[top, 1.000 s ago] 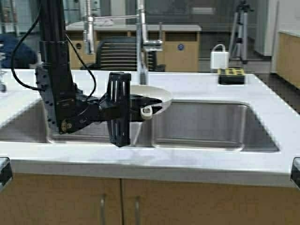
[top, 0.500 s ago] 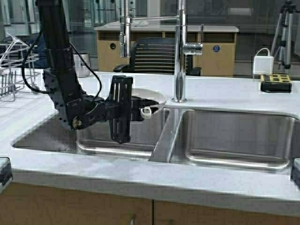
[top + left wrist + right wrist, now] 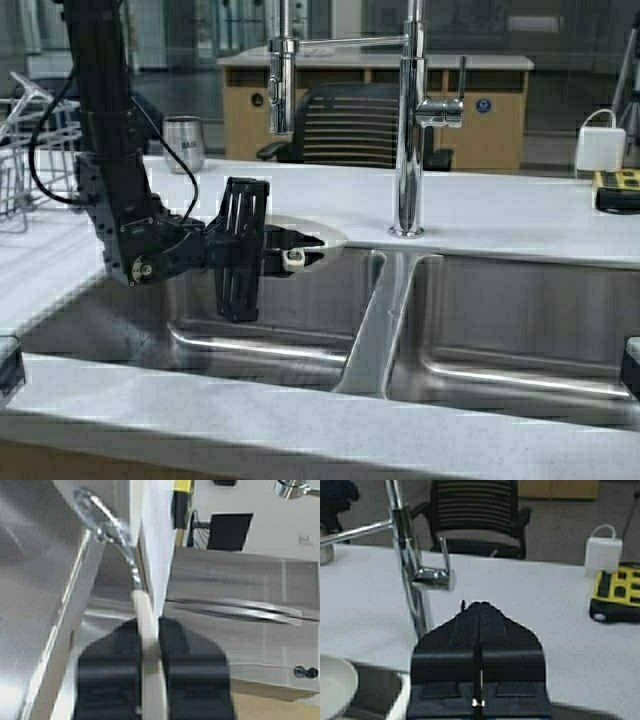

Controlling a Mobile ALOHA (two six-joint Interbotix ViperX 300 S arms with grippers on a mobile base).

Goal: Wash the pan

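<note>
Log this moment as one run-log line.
left pincer: shut on pan handle, over left sink basin | right pincer: shut, idle | faucet: no water seen

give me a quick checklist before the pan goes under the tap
1. Left claw shut on the pan: ok; the wrist view shows the pan's handle pinched between its fingers.
2. Pan over the left basin: ok.
3. Pan under the spout: cannot tell.
4. Water running: not ok, no stream visible.
5. Right claw clear of the pan: ok, it hangs shut and empty over the counter.
6. Tumbler out of the way: ok, back on the counter.
</note>
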